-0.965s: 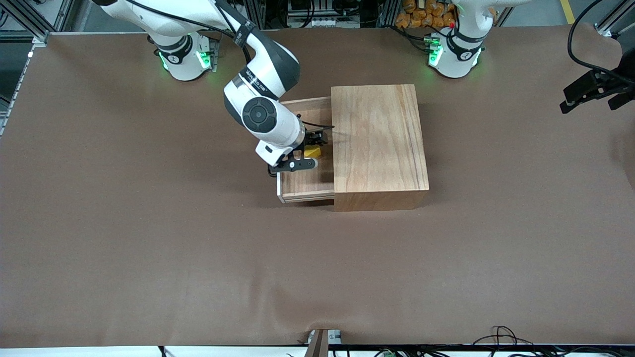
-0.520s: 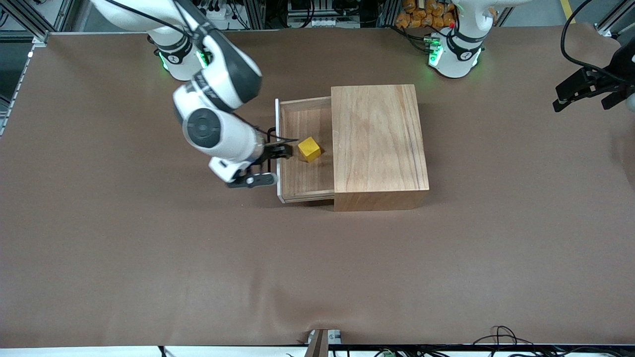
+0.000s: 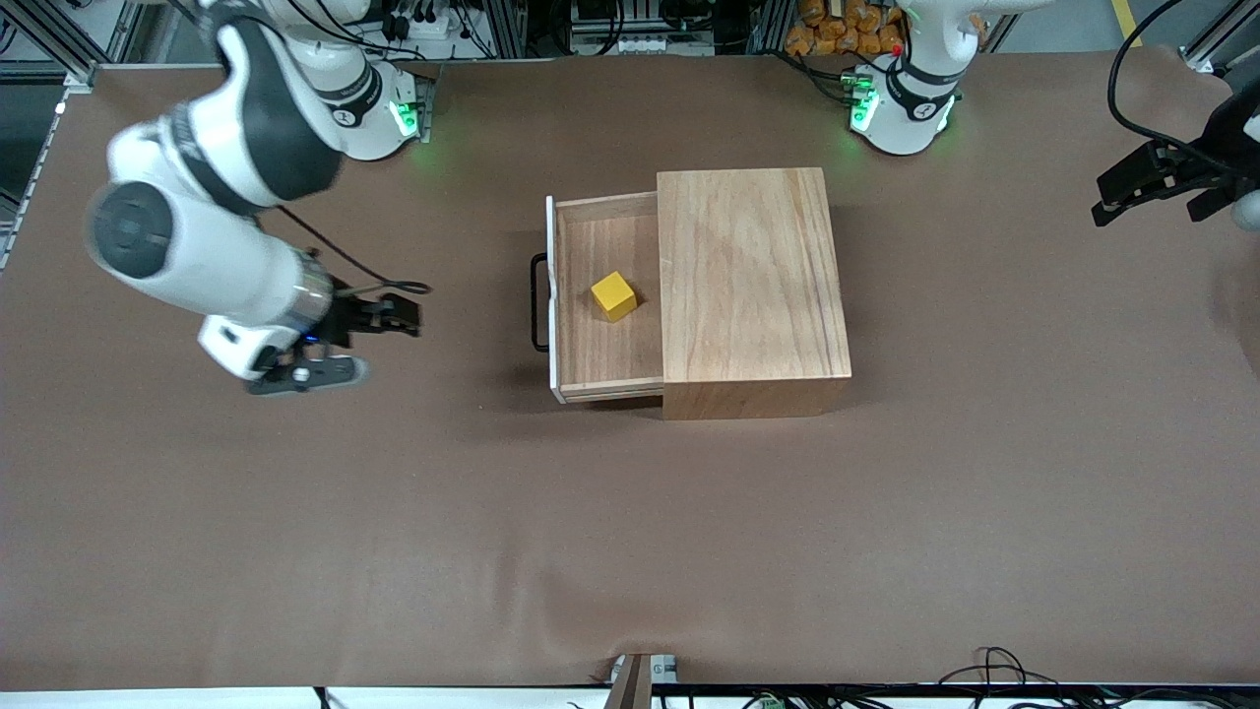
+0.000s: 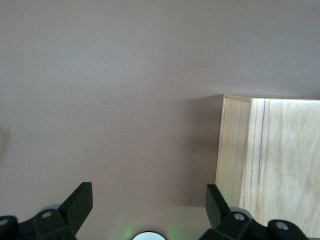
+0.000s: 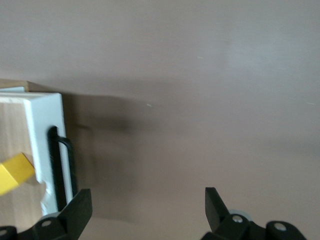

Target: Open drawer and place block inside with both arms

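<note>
The block (image 3: 614, 295) is seen resting on the floor of the drawer (image 3: 600, 359), in the middle of the front view, gripped by nothing and apart from the drawer's walls. The drawer is pulled out of the wooden box (image 3: 753, 276) toward the right arm's end of the bench (image 3: 630, 551). The right claw (image 3: 406, 317) is held above bare bench with its fingers spread wide and nothing between them. From it the block lies straight toward the box, with the black handle (image 3: 537, 300) and the white drawer front standing between the two. The handle's long axis is set up-and-down in the front view, across the line from claw to block — so any further move on the drawer is judged to fall to the right arm, which is much the nearer. The left claw (image 3: 1147, 212) waits at the right edge of the frame over the left arm's end of the bench, well apart from the box, its fingers likewise spread and empty. Most of the left arm is cut off by the frame. The part of the drawer inside the box is hidden, the block is cropped in the right wrist view, and only a corner of the box is shown in the left wrist view.
</note>
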Robot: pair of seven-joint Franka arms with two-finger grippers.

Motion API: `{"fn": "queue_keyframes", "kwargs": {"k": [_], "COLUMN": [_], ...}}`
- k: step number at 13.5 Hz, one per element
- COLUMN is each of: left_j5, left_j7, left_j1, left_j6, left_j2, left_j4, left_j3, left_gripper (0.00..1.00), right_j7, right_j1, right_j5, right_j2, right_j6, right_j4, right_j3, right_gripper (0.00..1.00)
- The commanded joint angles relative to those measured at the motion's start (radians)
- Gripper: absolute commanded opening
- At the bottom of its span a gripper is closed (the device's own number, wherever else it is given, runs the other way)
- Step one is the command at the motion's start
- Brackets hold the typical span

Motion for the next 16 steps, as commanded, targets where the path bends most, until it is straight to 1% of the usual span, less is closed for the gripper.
{"fn": "queue_keyframes", "kwargs": {"k": [1,3,4,5,6,7,8,9,10,12,14,16], "left_j5": [0.015,0.015,0.017,0.015,0.015,0.015,0.015,0.015,0.012,0.014,0.017,0.017], "left_j7": [0.017,0.016,0.017,0.017,0.017,0.016,0.017,0.019,0.019,0.017,0.017,0.004], "left_j1": [0.000,-0.003,-0.001,-0.001,0.002,0.000,-0.004,-0.006,-0.004,-0.004,-0.004,0.000], "left_j6": [-0.008,-0.008,-0.008,-0.008,-0.008,-0.008,-0.019,-0.060,-0.067,-0.070,-0.070,-0.073], "left_j2": [-0.004,-0.004,-0.002,-0.004,-0.005,-0.005,-0.013,-0.013,-0.011,-0.011,-0.013,-0.019], "left_j4": [0.005,0.000,0.005,0.003,0.000,0.005,-0.001,0.002,0.005,0.003,0.000,-0.007], "left_j3": [-0.003,-0.003,-0.003,-0.003,-0.003,-0.004,-0.004,-0.007,-0.016,-0.055,-0.067,-0.078], "left_gripper": [1.00,1.00,1.00,1.00,1.00,1.00,1.00,1.00,1.00,1.00,1.00,1.00], "right_j7": [-0.092,-0.190,-0.238,-0.267,-0.313,-0.396,-0.468,-0.481,-0.479,-0.459,-0.389,-0.303], "right_j1": [-0.093,-0.151,-0.159,-0.153,-0.129,-0.071,0.026,0.112,0.128,0.084,0.077,0.077], "right_j5": [-0.008,0.000,0.006,0.009,0.026,0.043,0.058,0.072,0.072,0.069,0.061,0.020], "right_j2": [-0.077,-0.100,-0.122,-0.125,-0.128,-0.143,-0.180,-0.211,-0.237,-0.260,-0.265,-0.278], "right_j6": [-0.041,-0.049,-0.061,-0.092,-0.103,-0.104,-0.119,-0.167,-0.207,-0.239,-0.280,-0.294], "right_j4": [-0.022,-0.019,-0.020,-0.014,0.010,0.015,0.012,0.011,0.006,0.001,0.003,0.008], "right_j3": [0.021,0.017,0.001,-0.053,-0.123,-0.242,-0.389,-0.511,-0.541,-0.536,-0.538,-0.516], "right_gripper": [1.00,1.00,1.00,1.00,1.00,1.00,1.00,1.00,1.00,1.00,1.00,1.00]}}
